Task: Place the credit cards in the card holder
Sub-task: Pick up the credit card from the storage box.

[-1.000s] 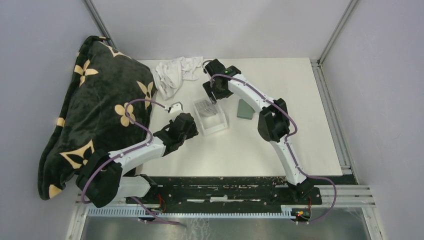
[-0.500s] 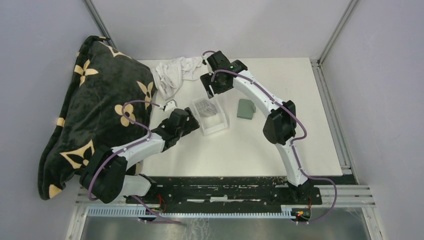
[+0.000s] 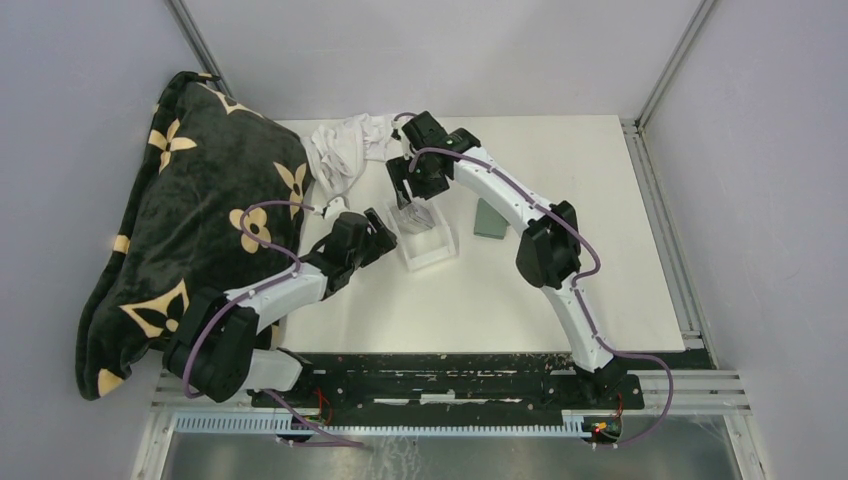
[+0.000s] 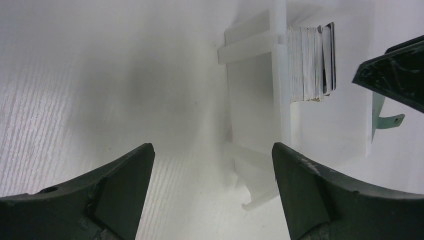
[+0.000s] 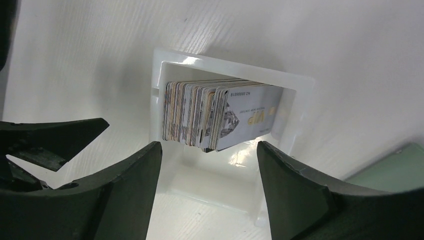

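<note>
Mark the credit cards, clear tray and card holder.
credit cards (image 5: 240,117): right wrist view, face of the front card.
clear tray (image 5: 230,64): right wrist view, far rim.
card holder (image 3: 489,218): top external view, middle of cover.

light: bright, diffuse | shadows: soft, faint | glare: tray rim | focus: left wrist view hazy
</note>
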{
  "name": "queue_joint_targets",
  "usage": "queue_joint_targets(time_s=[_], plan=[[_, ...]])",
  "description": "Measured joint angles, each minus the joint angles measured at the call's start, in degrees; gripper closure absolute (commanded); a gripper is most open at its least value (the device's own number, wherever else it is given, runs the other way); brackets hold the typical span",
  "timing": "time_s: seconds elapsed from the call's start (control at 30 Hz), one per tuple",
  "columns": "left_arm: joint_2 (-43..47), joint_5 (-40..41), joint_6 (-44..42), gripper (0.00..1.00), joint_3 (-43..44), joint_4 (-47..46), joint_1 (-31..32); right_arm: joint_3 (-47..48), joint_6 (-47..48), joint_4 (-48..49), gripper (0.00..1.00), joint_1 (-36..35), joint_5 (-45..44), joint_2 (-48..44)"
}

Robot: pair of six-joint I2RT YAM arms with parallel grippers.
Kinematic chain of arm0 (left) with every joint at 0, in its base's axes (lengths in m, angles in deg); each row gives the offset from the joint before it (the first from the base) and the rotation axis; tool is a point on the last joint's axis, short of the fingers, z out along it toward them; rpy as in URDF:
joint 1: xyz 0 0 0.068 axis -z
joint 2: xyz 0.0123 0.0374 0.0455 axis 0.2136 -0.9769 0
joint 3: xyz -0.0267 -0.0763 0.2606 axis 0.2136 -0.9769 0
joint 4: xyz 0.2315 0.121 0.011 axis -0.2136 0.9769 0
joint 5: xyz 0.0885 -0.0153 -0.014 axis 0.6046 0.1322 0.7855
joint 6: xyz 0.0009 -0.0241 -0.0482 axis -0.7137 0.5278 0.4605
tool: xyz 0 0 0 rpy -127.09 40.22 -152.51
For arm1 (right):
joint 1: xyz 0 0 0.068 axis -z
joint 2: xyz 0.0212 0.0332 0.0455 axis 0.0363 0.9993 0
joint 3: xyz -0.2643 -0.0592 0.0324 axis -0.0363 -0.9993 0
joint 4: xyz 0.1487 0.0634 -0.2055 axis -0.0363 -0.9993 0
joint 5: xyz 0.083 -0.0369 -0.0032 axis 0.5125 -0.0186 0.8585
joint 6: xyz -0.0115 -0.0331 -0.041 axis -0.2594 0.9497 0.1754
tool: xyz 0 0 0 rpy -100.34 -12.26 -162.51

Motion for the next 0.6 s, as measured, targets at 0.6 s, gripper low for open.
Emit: queue_joint_targets(time_s=[0.6], plan=[[-3.6,-5.1,0.0,0.08,0.0,-4.3,-2.1,-3.1,-9.4,6.9,0.26,4.6,11.0,4.1]])
